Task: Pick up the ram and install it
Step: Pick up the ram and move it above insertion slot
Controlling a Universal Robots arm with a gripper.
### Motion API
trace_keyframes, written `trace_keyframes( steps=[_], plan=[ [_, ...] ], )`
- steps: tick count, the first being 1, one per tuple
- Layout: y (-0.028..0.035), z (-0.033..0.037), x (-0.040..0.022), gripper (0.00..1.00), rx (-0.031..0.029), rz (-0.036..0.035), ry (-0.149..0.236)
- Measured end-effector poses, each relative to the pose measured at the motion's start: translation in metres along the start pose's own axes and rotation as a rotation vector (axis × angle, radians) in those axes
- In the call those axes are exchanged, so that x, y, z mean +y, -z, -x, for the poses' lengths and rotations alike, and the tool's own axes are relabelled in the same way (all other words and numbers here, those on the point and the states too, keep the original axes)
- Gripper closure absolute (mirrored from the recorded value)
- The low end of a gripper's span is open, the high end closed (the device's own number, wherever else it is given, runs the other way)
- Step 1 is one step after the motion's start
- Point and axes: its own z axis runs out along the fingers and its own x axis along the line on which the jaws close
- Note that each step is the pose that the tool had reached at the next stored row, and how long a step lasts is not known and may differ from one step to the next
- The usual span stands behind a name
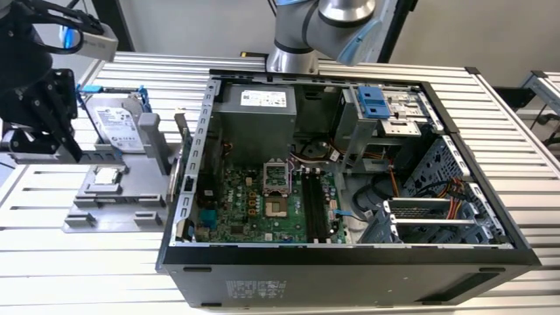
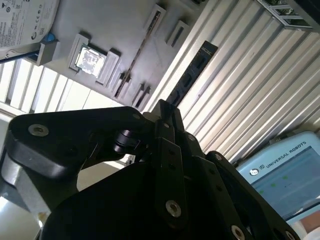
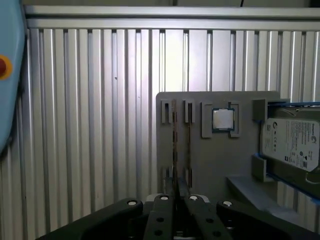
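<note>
Gripper [image 2: 167, 107] is closed on the ram [image 2: 192, 75]. It pinches one end, and the rest of the dark stick juts out past the fingertips, with a pale label near the far end. In the second wrist view the ram hangs over the slatted table [image 2: 250, 80], clear of the grey fixture plate [image 2: 115, 20].

In the first wrist view the ram [image 3: 174, 150] is edge-on, a thin line running out from the gripper [image 3: 176, 197] across the fixture plate [image 3: 215, 165]. Also on that plate:
- the processor chip [image 3: 223, 120] sits in its pocket
- the hard drive [image 3: 292, 142] is propped at one end in a blue-edged cradle

In the exterior view:
- The gripper [image 1: 52, 118] is at 9 o'clock in the frame, at roughly 10 o'clock from the fixture plate [image 1: 114, 210].
- The hard drive [image 1: 118, 128] stands at the plate's 12 o'clock end, with the processor chip [image 1: 105, 175] mid-plate.
- The plate sits on the table [image 1: 499, 131], just off the 9 o'clock side of the open PC case [image 1: 350, 259].
- The motherboard [image 1: 254, 197] lies flat in the case.
- The long black memory slots [image 1: 313, 203] are at 3 o'clock from the CPU socket [image 1: 277, 177].
- The arm base [image 1: 293, 59] is at 12 o'clock behind the case.

A blue-cased pendant [image 2: 285, 175] lies on the table, well apart from the fixture plate.
</note>
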Motion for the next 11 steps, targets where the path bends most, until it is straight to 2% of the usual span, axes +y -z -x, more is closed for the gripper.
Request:
trace_keyframes(
  steps=[11],
  plan=[
    [0.0201,0.0002,0.0,1.0,0.0,0.0,0.0]
  ],
)
